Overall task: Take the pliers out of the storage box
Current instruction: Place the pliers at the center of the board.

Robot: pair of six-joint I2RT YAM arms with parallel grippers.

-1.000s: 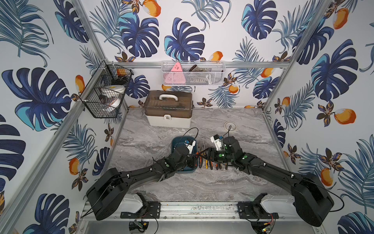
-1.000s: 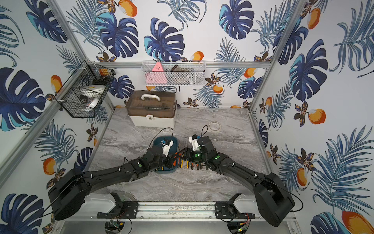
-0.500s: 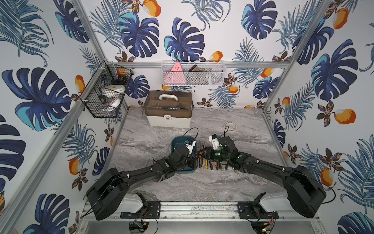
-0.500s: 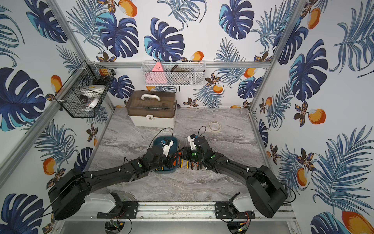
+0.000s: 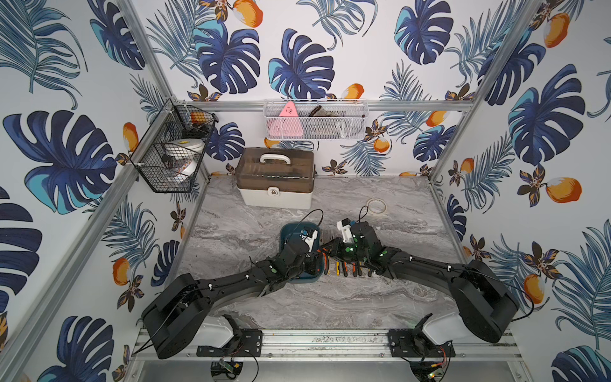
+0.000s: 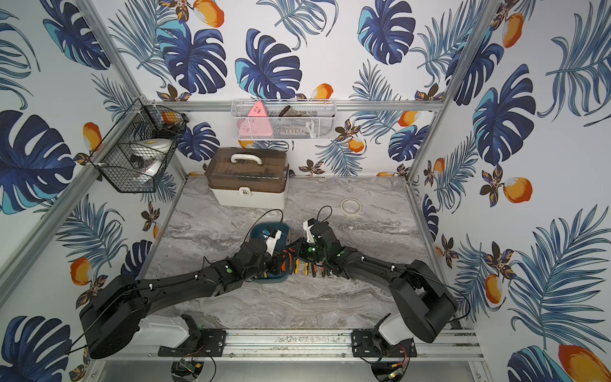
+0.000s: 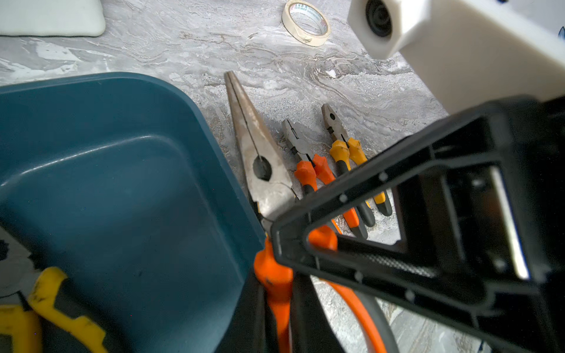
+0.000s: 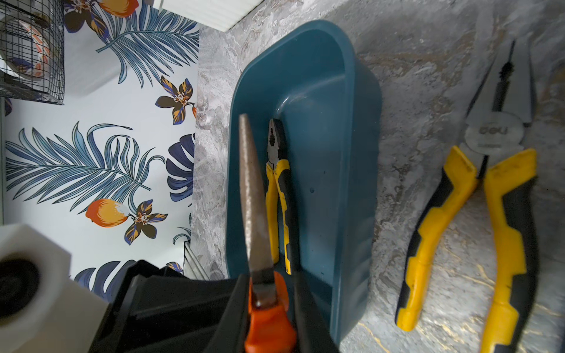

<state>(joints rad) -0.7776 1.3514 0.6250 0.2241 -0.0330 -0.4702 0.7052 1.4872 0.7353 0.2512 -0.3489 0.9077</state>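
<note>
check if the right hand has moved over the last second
Yes. The right hand has shifted toward the storage box, away from the tape roll, and has shut on the orange-handled pliers.

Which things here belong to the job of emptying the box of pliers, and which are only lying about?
Job: storage box; yellow pliers inside it; gripped orange long-nose pliers; other pliers lying beside it.
Lying about: tape roll; white toolbox; black wire basket; white mesh basket.
</note>
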